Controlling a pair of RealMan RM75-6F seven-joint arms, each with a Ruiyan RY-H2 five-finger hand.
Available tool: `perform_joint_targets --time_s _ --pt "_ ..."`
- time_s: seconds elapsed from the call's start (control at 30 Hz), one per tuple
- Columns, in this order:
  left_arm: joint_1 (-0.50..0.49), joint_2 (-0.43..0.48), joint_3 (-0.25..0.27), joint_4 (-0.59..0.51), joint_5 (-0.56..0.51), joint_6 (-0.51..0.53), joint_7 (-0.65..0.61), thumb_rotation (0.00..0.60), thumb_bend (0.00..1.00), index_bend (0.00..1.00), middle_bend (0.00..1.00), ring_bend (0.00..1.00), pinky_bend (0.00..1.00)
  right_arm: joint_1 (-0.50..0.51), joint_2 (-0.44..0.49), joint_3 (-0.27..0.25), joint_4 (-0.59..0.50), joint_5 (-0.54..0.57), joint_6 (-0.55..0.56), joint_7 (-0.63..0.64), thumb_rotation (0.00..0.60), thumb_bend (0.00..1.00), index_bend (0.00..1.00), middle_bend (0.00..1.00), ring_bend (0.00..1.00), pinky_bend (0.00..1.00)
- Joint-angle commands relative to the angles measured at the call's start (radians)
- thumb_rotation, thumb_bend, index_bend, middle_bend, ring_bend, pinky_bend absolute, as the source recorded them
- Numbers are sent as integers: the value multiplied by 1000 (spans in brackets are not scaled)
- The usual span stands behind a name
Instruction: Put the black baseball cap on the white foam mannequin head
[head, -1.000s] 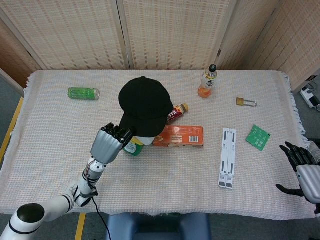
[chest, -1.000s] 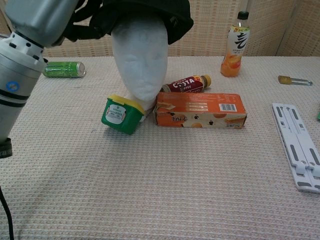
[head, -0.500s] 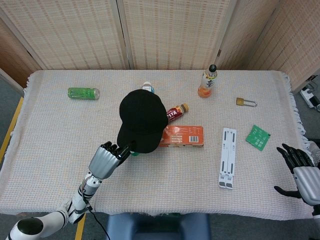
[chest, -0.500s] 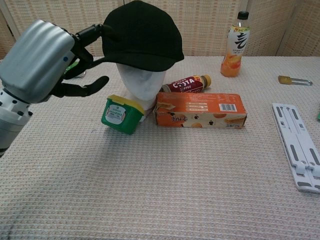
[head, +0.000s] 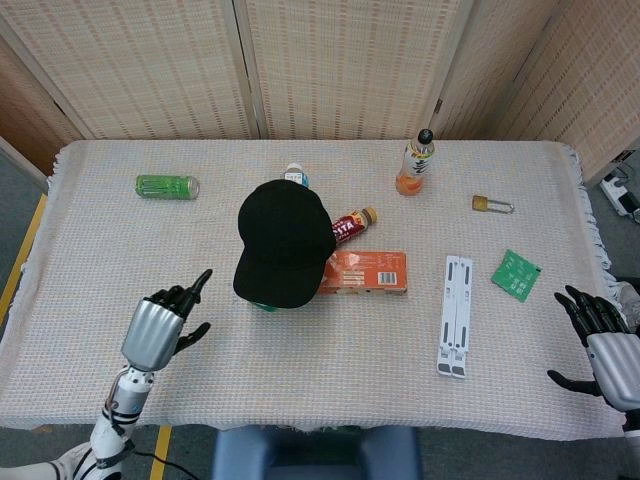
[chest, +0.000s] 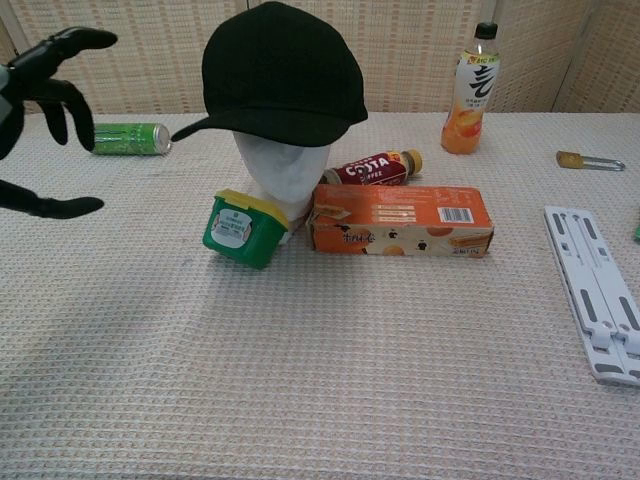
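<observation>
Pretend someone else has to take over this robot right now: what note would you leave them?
Left hand: holds nothing, fingers spread, off to the left of the cap.
Right hand: holds nothing, fingers spread, at the table's right edge.
Black baseball cap: sits on the white foam mannequin head, brim low over the face and a little askew.
The head stands between a green tub and an orange box.
Done: cap is on the head, neither hand touches it.
Left: probably nothing, perhaps straighten the brim and park the arms.
</observation>
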Motion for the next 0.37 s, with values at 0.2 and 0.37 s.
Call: perform_joint_targets --time_s 0.2,0.37 --pt "253 414 121 -384 -286 -101 -28 600 66 141 213 135 311 -12 -71 27 30 5 57 -48 600 8 0 0 0 0" --pt "312 411 87 -321 -245 -34 -90 600 72 142 208 127 306 -20 -79 41 28 27 75 -67 600 8 0 0 0 0"
